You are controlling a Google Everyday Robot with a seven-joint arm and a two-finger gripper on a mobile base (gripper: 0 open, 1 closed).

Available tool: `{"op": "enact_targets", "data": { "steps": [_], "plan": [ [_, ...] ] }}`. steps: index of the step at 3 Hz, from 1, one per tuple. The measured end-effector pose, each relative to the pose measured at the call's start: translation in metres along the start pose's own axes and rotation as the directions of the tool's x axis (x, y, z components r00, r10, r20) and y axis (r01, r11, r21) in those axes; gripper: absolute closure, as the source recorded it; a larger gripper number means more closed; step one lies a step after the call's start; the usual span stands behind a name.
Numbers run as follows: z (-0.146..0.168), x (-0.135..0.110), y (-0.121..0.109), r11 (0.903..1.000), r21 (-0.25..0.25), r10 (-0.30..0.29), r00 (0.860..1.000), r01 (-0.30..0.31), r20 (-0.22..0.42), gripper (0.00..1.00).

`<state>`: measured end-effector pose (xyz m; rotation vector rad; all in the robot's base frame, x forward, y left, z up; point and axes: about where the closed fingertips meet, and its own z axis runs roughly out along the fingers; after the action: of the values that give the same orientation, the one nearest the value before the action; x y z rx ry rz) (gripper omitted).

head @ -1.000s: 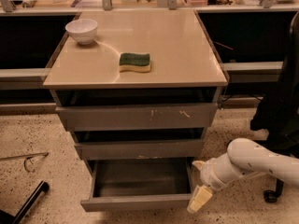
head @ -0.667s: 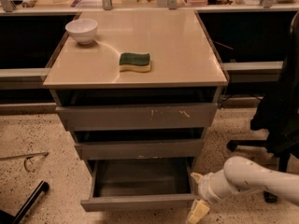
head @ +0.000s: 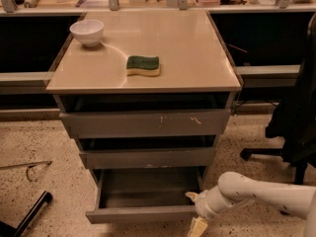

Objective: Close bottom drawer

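The bottom drawer (head: 143, 214) is the lowest of three grey drawers in the cabinet. It stands pulled out, and its shallow grey tray (head: 148, 189) shows from above. Its plain low front faces me near the bottom edge. My gripper (head: 195, 212) sits at the drawer's right front corner, at the end of my white arm (head: 256, 194) that reaches in from the right. One cream fingertip (head: 199, 227) hangs below the drawer front and another shows by the tray's right wall.
The middle drawer front (head: 148, 158) and the tall scratched top drawer front (head: 145, 123) are above. A white bowl (head: 87, 31) and a green-and-yellow sponge (head: 143, 65) lie on the cabinet top. A black office chair (head: 291, 127) stands right; a black bar (head: 29, 214) lies on the floor left.
My gripper and arm have moved lower and slightly left, closer to the drawer's right front corner. The drawer stays pulled out.
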<state>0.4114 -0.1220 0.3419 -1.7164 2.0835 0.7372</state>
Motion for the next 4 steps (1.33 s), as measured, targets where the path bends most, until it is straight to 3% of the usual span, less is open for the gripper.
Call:
{"op": "enact_targets", "data": {
  "steps": [1,3,4],
  "plan": [
    [0.001,-0.001,0.000,0.9990,-0.044,-0.007,1.000,0.008,0.006,0.00],
    [0.009,0.005,0.002,0.9984,-0.057,0.001,1.000,0.000,0.020,0.00],
    [0.033,0.026,0.009,0.9944,-0.097,0.042,0.999,-0.040,0.020,0.00]
  ]
}}
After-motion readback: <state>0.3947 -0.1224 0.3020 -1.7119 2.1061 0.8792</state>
